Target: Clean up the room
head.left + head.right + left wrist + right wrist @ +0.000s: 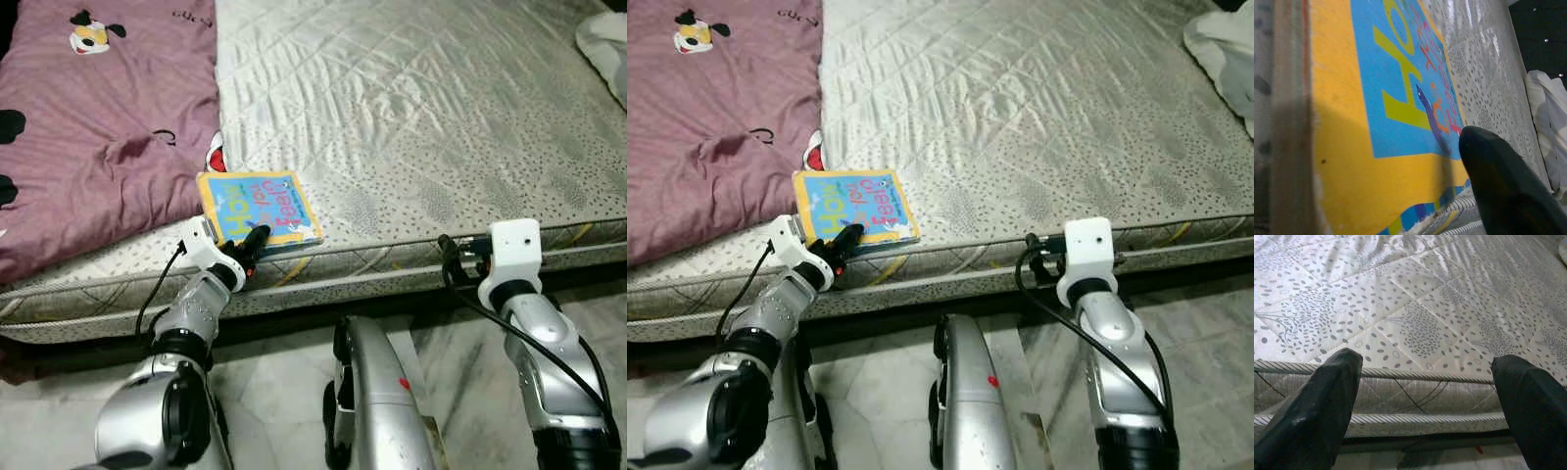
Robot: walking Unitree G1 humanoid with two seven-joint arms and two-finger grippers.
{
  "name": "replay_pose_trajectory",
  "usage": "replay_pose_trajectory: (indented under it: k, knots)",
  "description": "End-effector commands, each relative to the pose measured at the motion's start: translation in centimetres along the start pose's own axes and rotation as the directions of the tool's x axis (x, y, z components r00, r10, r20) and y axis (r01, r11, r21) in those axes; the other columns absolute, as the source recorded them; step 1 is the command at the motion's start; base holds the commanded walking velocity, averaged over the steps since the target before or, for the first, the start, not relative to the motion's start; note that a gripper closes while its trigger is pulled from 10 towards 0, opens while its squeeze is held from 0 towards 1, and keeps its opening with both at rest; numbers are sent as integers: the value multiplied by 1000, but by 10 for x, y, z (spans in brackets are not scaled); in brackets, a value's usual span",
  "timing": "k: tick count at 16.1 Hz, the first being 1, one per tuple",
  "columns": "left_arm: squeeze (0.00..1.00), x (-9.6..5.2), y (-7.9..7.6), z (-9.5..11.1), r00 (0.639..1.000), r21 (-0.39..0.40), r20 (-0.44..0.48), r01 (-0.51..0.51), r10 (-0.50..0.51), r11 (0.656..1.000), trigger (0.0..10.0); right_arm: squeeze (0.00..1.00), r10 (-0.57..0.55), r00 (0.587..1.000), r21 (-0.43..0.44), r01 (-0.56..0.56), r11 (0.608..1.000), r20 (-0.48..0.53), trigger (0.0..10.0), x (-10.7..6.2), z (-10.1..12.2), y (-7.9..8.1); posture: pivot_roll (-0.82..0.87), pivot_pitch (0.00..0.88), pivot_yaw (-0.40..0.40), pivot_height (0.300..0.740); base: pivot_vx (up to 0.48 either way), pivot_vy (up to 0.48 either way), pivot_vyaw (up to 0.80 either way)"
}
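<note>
Reaching toward the lower centre-left of the left eye view, the left gripper (257, 238) has its black fingers over the near edge of a children's book (260, 207), a thin yellow-bordered volume with a blue cover and large lettering. The book lies flat on the quilted mattress (421, 117), close to its front edge and just beside the hem of a maroon blanket (98, 127) that covers the upper left of the frame. In the left wrist view one dark fingertip (1503, 181) sits against the cover near its corner; the second finger cannot be made out, so whether the fingers are closed on the book or merely resting on it cannot be told.

The right gripper (1425, 401) is held at the lower right of the eye views, level with the side of the mattress, its fingers spread wide with nothing between them. A white bundle of cloth (605, 44) lies at the upper right corner of the frame.

As a judgement of progress: the tidying appears to be at an early stage. The book has not been lifted from the bed, the blanket lies rumpled rather than folded, and the white cloth has not been gathered. The step in hand seems to be securing the book; carrying it to a proper place and dealing with the bedding would remain.
</note>
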State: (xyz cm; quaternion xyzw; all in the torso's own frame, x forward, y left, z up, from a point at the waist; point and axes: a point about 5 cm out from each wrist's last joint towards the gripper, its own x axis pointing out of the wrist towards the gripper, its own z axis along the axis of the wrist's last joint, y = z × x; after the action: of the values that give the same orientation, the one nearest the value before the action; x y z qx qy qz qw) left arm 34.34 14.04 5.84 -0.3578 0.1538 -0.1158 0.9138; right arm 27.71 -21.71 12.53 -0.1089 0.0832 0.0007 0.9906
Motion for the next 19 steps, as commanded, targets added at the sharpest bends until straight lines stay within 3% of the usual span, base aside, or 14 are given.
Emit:
replay_pose_trajectory:
  k: [1, 10, 15, 19]
  knots:
    - [0, 1, -1, 2, 1000, 7, 12, 9, -10, 1000, 0, 0, -5, 1000, -7, 5, 1000, -6, 10000, 1, -3, 0, -165, 98, -117, 546, 0, 0, 0]
    - [0, 5, -9, 21, 992, 22, 119, 37, -39, 999, 0, 0, 28, 999, -7, -27, 1000, 42, 10000, 24, 5, 10, -121, 63, -129, 546, 0, 0, 0]
    - [0, 6, -25, 46, 972, 252, 222, 20, -78, 968, 0, 0, 29, 996, 46, -33, 998, 87, 10000, 33, 13, 23, -94, 25, -89, 546, 0, 0, 0]
    - [0, -14, -27, 53, 952, 378, 290, -23, -94, 925, 0, 0, 48, 990, 128, -65, 990, 134, 10000, 39, 17, 43, -54, 0, -55, 546, 0, 0, 0]
